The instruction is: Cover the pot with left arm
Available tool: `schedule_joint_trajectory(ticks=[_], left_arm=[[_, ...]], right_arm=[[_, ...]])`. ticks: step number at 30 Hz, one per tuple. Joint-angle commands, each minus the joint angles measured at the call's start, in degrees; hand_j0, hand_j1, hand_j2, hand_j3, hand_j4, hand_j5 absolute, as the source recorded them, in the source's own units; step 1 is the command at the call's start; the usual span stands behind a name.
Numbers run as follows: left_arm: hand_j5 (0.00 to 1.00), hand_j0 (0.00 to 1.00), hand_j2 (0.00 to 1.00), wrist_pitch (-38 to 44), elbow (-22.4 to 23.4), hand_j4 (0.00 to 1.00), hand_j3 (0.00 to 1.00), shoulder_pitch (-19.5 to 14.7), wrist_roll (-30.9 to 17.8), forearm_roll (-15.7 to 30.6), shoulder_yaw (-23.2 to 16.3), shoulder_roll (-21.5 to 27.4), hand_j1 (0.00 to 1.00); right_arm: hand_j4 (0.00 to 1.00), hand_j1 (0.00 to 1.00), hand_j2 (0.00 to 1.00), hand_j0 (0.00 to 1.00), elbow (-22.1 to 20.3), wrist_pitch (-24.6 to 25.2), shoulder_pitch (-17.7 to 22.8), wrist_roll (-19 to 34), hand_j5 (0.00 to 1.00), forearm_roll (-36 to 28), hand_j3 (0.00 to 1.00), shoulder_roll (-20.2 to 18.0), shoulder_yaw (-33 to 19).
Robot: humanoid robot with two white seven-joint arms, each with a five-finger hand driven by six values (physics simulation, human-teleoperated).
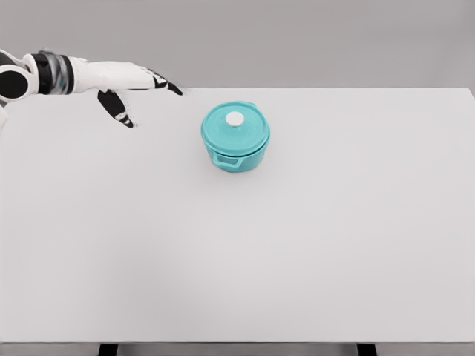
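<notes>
Worktop (237,252) surface, white and broad, is filling almost the whole head view, with a grey wall running behind its far edge. Sitting upright toward the far middle of it is a teal pot (235,141), one side handle facing the camera. Its matching teal lid (234,124) is resting squarely on the rim, closing the pot, and a small white knob (234,119) is standing at the lid's centre. Over at the far left, the white left arm is reaching in level above the worktop's back edge. Its left hand (132,87) is hanging released, dark-tipped fingers stretched out and thumb drooping, grasping nothing, well apart from the pot and to its left.
</notes>
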Motion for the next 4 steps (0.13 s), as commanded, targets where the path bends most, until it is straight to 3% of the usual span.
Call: schedule_joint_trajectory(ticks=[1, 4], left_arm=[[1.00, 1.00, 1.00, 0.2, 0.9, 1.00, 1.00, 0.0, 0.0, 1.8, 0.1, 2.4, 1.00], [1.00, 1.00, 1.00, 0.2, 1.3, 1.00, 1.00, 0.1, 0.0, 1.8, 0.2, 2.4, 1.00]], right_arm=[[1.00, 1.00, 1.00, 1.00, 0.0, 0.0, 0.0, 0.0, 1.00, 0.0, 1.00, 0.0, 0.0], [1.00, 1.00, 1.00, 1.00, 0.0, 0.0, -0.1, -0.1, 1.00, 0.0, 1.00, 0.0, 0.0]])
